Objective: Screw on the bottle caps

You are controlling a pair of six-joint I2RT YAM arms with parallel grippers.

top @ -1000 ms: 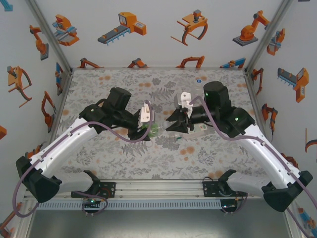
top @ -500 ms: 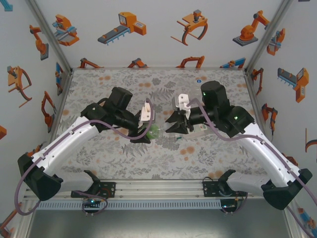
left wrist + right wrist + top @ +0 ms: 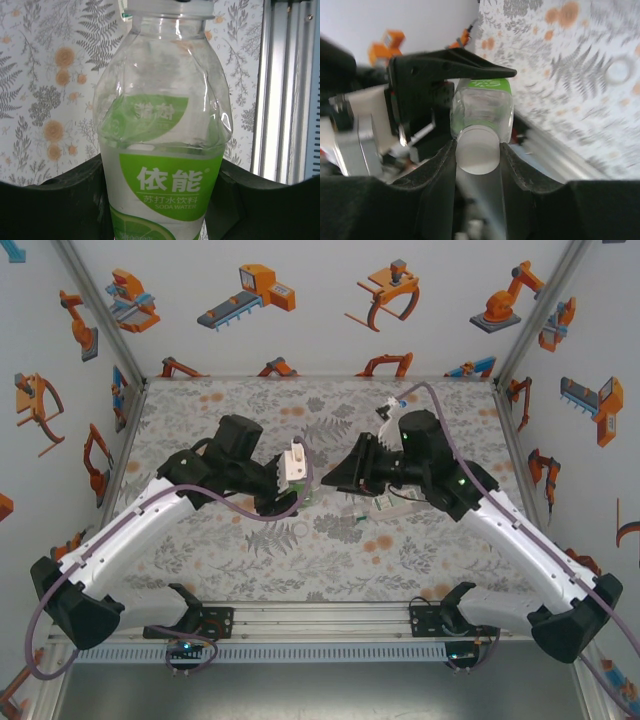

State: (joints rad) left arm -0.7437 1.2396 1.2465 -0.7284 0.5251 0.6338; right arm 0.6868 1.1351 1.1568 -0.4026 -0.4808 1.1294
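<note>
A clear bottle with a white-and-green label [image 3: 162, 150] hangs above the table centre, my left gripper [image 3: 160, 200] shut on its labelled body. In the top view the left gripper [image 3: 305, 495] and right gripper [image 3: 332, 480] meet over that bottle [image 3: 313, 496]. A white bottle cap [image 3: 477, 150] sits on the bottle's neck [image 3: 482, 107], and my right gripper [image 3: 477, 150] is shut on that cap, one finger on each side. The cap's rim [image 3: 170, 6] shows at the top edge of the left wrist view.
A loose ring [image 3: 300, 531] lies on the floral table just in front of the grippers. Another clear bottle [image 3: 386, 505] lies under my right arm. The aluminium rail [image 3: 320, 620] runs along the near edge.
My right wrist has rolled around with the cap in its jaws, its camera mount swinging up towards the back. The left arm has kept the bottle almost still.
</note>
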